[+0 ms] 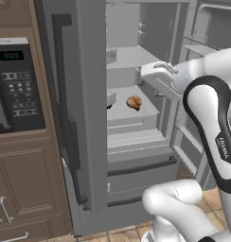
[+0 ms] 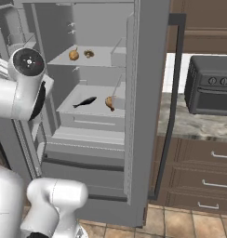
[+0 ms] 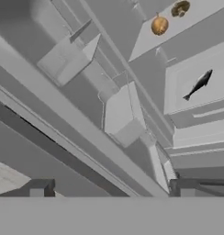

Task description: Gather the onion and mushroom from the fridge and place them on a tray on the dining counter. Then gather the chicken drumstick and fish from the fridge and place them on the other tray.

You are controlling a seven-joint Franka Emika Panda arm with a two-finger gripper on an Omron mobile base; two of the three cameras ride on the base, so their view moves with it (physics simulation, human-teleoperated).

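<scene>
The fridge point(image 2: 94, 153) stands with both doors open. On its upper shelf the round brown-orange onion point(image 2: 74, 55) sits beside the darker mushroom point(image 2: 89, 54). One shelf lower, the slim dark fish point(image 2: 84, 102) lies left of the tan chicken drumstick point(image 2: 110, 102), which also shows from the other side point(image 1: 134, 102). In the hand view the onion point(image 3: 159, 25), mushroom point(image 3: 180, 8) and fish point(image 3: 198, 85) are far off at the upper right. My gripper point(image 3: 113, 188) is open and empty, held outside the fridge near its door bins. The trays and dining counter are out of view.
The fridge's left door point(image 1: 75, 118) with its long dark handle swings out toward me. The right door point(image 2: 148, 107) stands edge-on. A built-in microwave point(image 1: 15, 85) in wood cabinets is at the left. A dark toaster oven point(image 2: 210, 90) sits on a counter at the right.
</scene>
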